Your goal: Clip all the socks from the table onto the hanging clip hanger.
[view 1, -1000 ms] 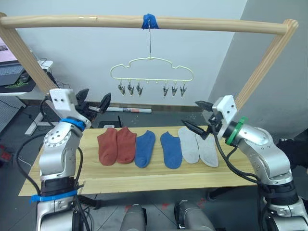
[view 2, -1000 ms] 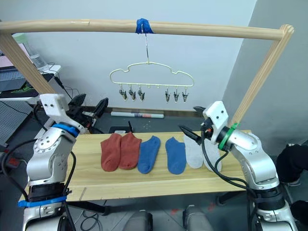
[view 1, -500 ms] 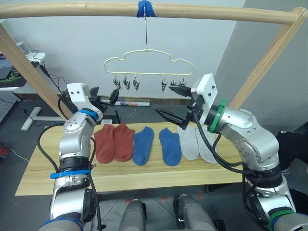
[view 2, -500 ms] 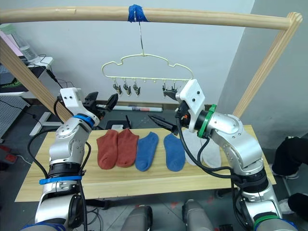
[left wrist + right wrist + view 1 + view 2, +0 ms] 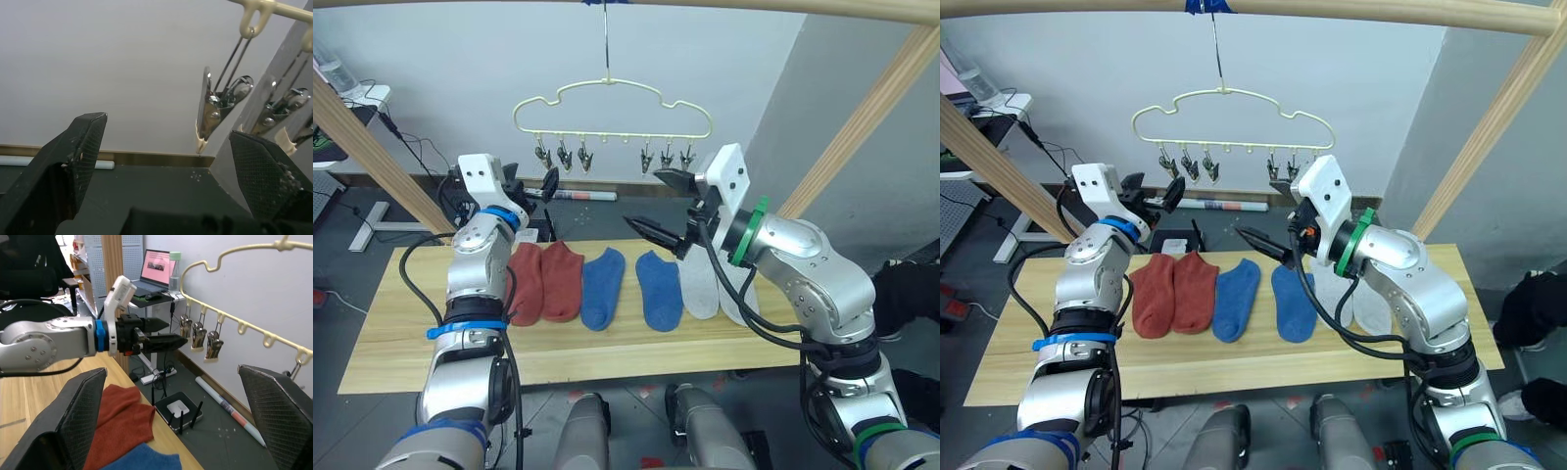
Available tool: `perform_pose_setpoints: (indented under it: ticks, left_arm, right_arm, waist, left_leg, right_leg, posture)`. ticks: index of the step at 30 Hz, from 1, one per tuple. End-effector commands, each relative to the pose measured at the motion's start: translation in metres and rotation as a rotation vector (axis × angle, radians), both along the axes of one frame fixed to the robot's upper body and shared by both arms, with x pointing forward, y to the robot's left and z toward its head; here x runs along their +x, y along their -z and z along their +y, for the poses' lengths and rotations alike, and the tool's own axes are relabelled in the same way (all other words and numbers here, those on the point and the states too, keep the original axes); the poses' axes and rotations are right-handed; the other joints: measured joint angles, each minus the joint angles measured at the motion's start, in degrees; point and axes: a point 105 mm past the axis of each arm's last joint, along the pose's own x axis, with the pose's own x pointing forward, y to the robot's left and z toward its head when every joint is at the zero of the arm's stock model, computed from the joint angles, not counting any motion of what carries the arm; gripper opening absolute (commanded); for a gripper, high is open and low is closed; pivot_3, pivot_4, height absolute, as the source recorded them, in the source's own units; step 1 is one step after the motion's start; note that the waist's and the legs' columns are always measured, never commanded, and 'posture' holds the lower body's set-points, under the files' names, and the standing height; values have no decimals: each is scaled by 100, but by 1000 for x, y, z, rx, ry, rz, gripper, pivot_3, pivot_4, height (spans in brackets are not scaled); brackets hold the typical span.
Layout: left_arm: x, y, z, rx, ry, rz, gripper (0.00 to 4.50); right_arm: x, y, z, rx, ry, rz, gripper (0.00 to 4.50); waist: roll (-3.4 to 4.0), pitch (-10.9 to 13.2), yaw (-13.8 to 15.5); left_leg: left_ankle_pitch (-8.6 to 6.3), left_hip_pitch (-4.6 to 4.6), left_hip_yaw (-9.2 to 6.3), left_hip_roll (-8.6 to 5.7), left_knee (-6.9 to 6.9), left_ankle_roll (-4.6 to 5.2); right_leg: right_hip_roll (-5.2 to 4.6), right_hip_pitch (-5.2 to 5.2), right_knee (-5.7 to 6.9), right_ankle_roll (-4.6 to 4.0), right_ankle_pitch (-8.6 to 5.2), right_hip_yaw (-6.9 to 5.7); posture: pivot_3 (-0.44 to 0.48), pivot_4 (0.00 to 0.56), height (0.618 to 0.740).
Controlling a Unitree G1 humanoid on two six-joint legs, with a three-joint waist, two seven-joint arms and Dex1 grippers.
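Socks: six short knit ankle socks lie flat in a row on the long light wooden plank table [image 5: 401,338], below both of your grippers; the two rust-red socks [image 5: 546,282] sit under the left gripper, the two bright blue socks [image 5: 626,287] in the middle, the two light grey socks [image 5: 707,287] under the right arm.
Hanger: the thin pale yellow wavy clip hanger [image 5: 612,108] hangs above and just beyond both grippers, its small metal clips [image 5: 563,157] all empty.
Left gripper [image 5: 530,186]: spread wide, holding nothing, raised near the left end clips.
Right gripper [image 5: 658,204]: wide apart, empty, just below the right end clips.
Step in hand: nothing is picked yet, so you likely need a sock first.
Advice: lower one gripper onto an outer sock, pinch its cuff edge, and keep the other free to squeeze a clip.
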Motion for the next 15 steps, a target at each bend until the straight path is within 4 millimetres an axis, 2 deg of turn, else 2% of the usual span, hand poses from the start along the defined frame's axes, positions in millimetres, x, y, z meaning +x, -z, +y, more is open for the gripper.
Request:
perform_pose_setpoints:
  ticks: [1,11,15]
  left_arm:
    - [2,-25,-1,10,4,-89,4454]
    - [1,-34,-1,0,13,-136,4454]
    - [-1,-40,-2,-4,27,-163,3554]
  right_arm:
    - [-9,-14,3,20,-24,-58,4500]
    - [-9,-13,4,23,-25,-49,4500]
    - [-8,-12,4,27,-25,-43,4500]
  waist:
    - [0,5,1]
    - [-1,52,-5]
    - [-2,77,-4]
  left_leg:
    - [0,-3,-1,-1,0,0]
    - [0,-6,-6,-2,0,0]
    - [0,-7,-6,-2,0,0]
  right_leg:
    - [-2,-1,-2,0,0,-3]
    - [-8,-2,-2,2,-1,-12]
    - [-8,-2,-3,2,-1,-13]
  posture:
    - [-74,312,740]
    - [-64,309,740]
    - [-60,306,740]
